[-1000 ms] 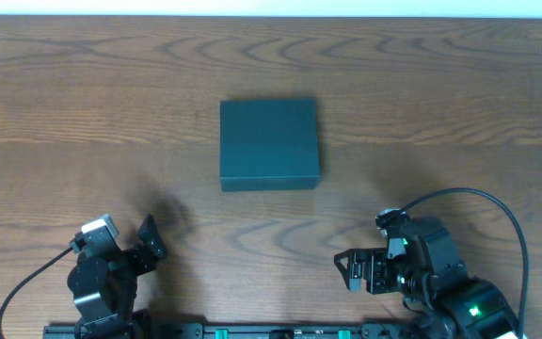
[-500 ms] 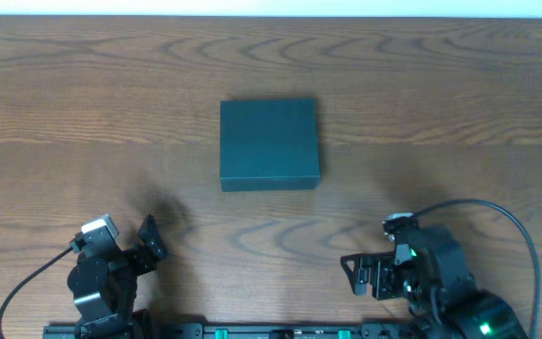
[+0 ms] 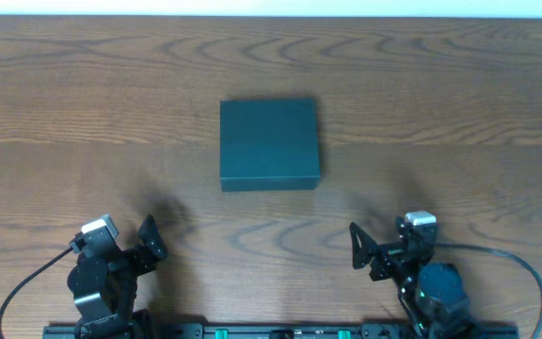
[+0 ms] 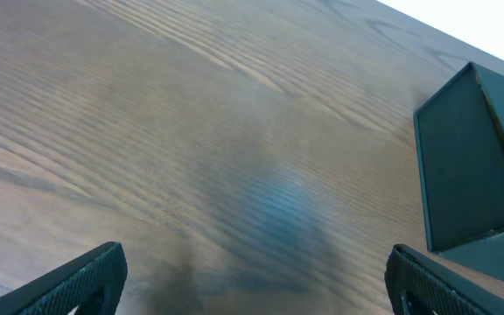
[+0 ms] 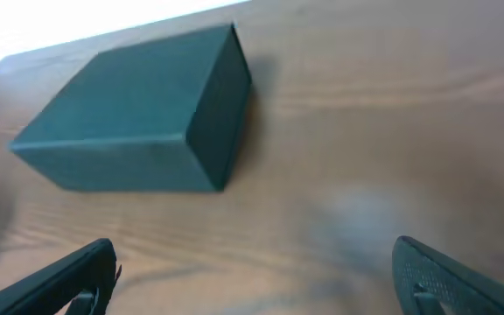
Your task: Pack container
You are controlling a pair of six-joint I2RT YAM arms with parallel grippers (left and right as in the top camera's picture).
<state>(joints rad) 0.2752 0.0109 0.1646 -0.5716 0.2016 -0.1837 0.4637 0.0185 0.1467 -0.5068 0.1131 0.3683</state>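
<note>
The container (image 3: 269,143), a dark charcoal-teal rectangular box, lies with its lid shut in the middle of the wooden table. It also shows at the right edge of the left wrist view (image 4: 471,166) and at the upper left of the right wrist view (image 5: 138,131). My left gripper (image 3: 147,239) is open and empty near the front left edge, well short of the box; its fingertips show in the left wrist view (image 4: 252,280). My right gripper (image 3: 365,250) is open and empty near the front right edge, its fingers wide apart (image 5: 256,276).
The wooden table (image 3: 459,113) carries only the box. No snack packets are in view. The arm bases and a black rail (image 3: 280,331) run along the front edge. Cables loop beside each arm.
The right arm has drawn back and swung toward its base, and its gripper now points up the table toward the box. The left arm and the box have not moved.
</note>
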